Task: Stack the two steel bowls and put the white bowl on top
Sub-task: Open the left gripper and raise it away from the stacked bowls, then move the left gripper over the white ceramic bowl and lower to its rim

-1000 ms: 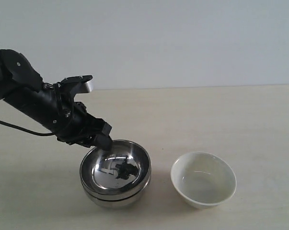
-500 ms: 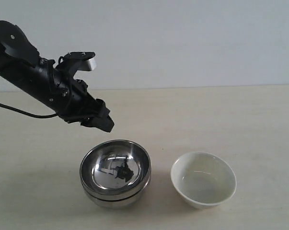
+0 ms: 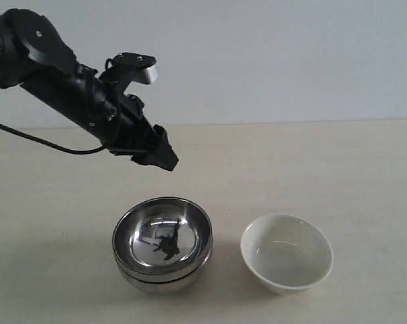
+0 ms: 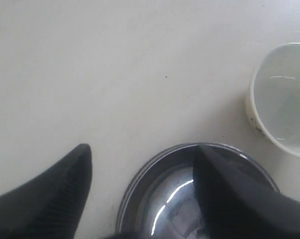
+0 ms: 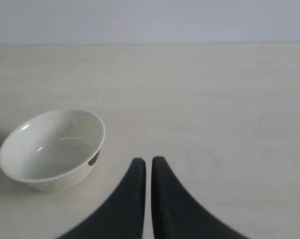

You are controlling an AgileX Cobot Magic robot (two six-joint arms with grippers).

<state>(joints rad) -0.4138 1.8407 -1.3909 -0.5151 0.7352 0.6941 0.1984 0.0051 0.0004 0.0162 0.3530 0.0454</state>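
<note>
My left jaws, spread and empty, now rise clear of the nested steel bowls (image 3: 162,241); right jaws, pressed together, face the white bowl (image 3: 286,253), likely next.

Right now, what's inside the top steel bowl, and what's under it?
Inside the upper steel bowl: no object, only a dark reflection. Under it sits the lower steel bowl; just its outer side shows, its inside is covered.

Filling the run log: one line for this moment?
steel bowls: stacked | white bowl: empty, on table beside them | left claw: open, holding nothing, clear of bowls | right claw: shut, empty
</note>
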